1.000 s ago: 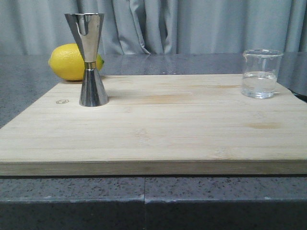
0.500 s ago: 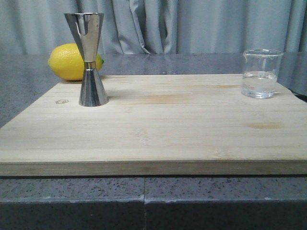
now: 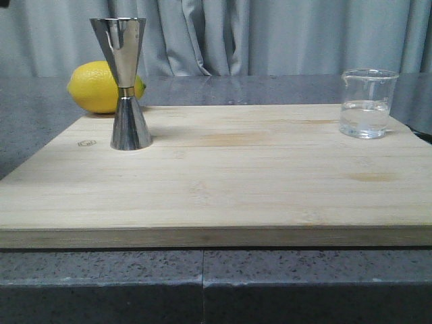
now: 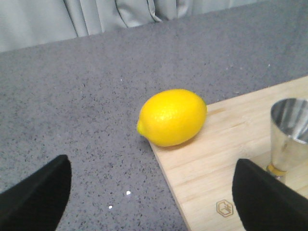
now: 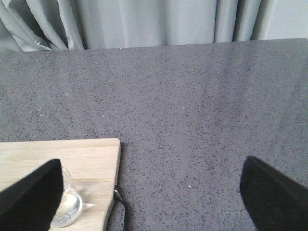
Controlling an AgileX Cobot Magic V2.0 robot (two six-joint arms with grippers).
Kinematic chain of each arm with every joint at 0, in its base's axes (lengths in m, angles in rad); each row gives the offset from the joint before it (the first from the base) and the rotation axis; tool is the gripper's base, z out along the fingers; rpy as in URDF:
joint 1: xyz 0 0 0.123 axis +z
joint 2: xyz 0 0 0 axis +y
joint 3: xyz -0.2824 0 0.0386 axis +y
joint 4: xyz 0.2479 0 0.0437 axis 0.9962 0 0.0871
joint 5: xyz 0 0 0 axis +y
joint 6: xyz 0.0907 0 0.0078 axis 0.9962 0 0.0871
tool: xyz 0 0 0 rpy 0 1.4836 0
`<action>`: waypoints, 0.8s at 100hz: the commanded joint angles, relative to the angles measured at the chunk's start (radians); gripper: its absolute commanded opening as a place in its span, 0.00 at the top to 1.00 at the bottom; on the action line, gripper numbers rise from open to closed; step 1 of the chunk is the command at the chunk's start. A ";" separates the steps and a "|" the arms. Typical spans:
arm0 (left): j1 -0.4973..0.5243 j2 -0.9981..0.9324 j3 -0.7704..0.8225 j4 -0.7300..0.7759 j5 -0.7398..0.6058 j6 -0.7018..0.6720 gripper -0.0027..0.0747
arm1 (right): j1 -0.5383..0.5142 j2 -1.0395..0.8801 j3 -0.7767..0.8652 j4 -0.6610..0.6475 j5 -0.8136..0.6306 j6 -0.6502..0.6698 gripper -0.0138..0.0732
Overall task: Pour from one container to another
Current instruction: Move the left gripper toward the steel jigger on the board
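The clear glass beaker, partly filled with clear liquid, stands at the back right of the wooden board. The steel hourglass jigger stands upright at the back left of the board. A bit of my left gripper shows at the top left corner of the front view. In the left wrist view my left gripper hangs open above the board's corner, with the jigger beside its right finger. In the right wrist view my right gripper is open over the grey counter, and the beaker peeks out next to its left finger.
A yellow lemon lies just behind the jigger, on the board's back left corner. A dark cable runs along the board's right edge. Grey curtains hang behind the counter.
The jigger has not moved between the earliest frame and now. The beaker and lemon have not moved.
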 commanded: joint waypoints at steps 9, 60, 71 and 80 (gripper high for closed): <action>-0.010 0.003 0.023 -0.012 -0.130 0.076 0.15 | -0.007 0.004 -0.027 -0.007 -0.078 -0.002 0.09; -0.079 0.001 0.146 -0.187 -0.302 0.257 0.16 | -0.007 0.062 -0.027 -0.021 -0.081 -0.002 0.09; -0.079 0.001 0.175 -0.200 -0.356 0.253 0.16 | -0.007 0.062 -0.027 -0.021 -0.094 -0.002 0.09; -0.088 0.001 0.193 -0.203 -0.424 0.213 0.17 | -0.007 0.062 -0.027 -0.028 -0.112 -0.002 0.09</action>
